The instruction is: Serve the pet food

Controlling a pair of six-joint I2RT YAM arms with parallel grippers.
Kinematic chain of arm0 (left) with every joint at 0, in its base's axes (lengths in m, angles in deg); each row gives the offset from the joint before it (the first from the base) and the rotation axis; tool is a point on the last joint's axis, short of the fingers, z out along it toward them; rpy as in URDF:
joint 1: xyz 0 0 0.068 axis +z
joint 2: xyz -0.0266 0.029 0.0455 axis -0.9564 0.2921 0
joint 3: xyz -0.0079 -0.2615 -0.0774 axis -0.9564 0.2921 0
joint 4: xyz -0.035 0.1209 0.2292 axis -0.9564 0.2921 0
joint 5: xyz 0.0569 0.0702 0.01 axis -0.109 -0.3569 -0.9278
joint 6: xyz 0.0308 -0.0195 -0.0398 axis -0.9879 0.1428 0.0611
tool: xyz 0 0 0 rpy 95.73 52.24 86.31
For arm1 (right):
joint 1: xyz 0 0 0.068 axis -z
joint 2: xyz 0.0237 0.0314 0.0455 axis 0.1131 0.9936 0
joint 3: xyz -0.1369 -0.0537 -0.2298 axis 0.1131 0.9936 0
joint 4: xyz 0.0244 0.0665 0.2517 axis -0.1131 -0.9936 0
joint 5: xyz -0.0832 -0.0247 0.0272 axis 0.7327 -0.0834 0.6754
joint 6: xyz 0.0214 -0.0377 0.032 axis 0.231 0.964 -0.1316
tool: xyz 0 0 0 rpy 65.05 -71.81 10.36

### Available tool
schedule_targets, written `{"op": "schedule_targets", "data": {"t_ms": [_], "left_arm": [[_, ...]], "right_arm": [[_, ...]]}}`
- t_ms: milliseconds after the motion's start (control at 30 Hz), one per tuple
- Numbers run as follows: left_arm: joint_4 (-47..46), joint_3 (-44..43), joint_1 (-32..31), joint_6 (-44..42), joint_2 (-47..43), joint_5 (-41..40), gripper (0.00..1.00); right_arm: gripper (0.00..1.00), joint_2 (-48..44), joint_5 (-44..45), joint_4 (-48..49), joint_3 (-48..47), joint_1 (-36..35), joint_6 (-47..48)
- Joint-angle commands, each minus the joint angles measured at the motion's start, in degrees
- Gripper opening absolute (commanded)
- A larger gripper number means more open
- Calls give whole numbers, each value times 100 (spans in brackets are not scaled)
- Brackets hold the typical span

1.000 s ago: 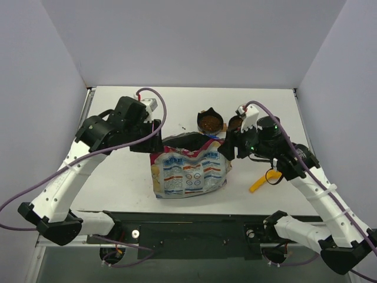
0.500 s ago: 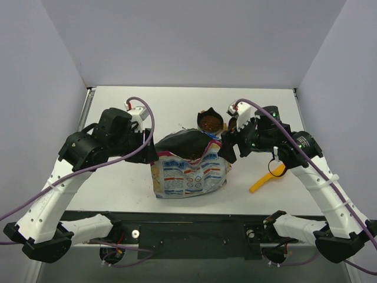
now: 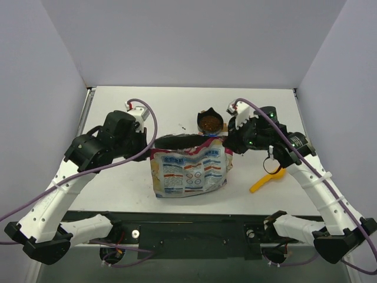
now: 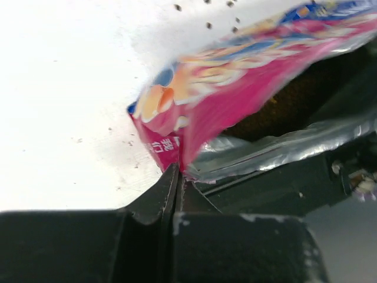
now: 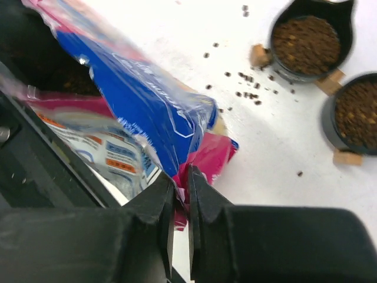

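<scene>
Top external: bag (image 3: pixel 191 171) on white table (image 3: pixel 259 103), lilac walls (image 3: pixel 188 41).

Left wrist view: I see the bag (image 4: pixel 235 88) blurred and cut off top and right. Right wrist view crops one bowl (image 5: pixel 353 115). From above, the right arm (image 3: pixel 309 177) nearly hides it and the scoop's (image 3: pixel 260 184) far end.

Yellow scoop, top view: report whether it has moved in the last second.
No. The yellow scoop lies at the same spot and angle, its near tip equally close to the table's near edge.
</scene>
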State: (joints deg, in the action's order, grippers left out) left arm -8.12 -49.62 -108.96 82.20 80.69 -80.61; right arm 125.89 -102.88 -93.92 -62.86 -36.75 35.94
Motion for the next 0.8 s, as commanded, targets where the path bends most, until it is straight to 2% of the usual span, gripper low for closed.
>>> {"op": "schedule_targets", "data": {"t_ms": [0,67,167,333,367,400,433,500,600,733,767], "left_arm": [[15,-211,236,308,-236,-2280,0],[-449,-9,420,45,-578,-1898,0],[-1022,273,588,53,-870,-1132,0],[-918,-217,711,649,-616,-69,0],[-918,-289,772,650,-502,638,6],[-953,-394,790,650,-458,984,14],[-997,-404,791,668,-396,1344,32],[-1110,-256,791,703,-396,1619,42],[-1400,-61,791,493,-379,1778,45],[-1981,281,791,27,-247,2480,48],[-2129,351,782,-139,-186,2586,49]], "right_arm": [[0,-912,864,389,683,784,-371],[0,-1343,927,530,947,1004,-363],[0,-1214,87,329,808,952,-363],[0,-914,-233,258,562,478,-460],[5,-879,-294,240,527,416,-486],[14,-800,-390,188,439,407,-503],[28,-756,-435,153,377,407,-530],[43,-650,-514,21,245,407,-504],[52,-597,-523,-198,105,416,-433],[69,-772,-523,-340,122,407,-293],[70,-816,-532,-349,157,407,-267]]}}
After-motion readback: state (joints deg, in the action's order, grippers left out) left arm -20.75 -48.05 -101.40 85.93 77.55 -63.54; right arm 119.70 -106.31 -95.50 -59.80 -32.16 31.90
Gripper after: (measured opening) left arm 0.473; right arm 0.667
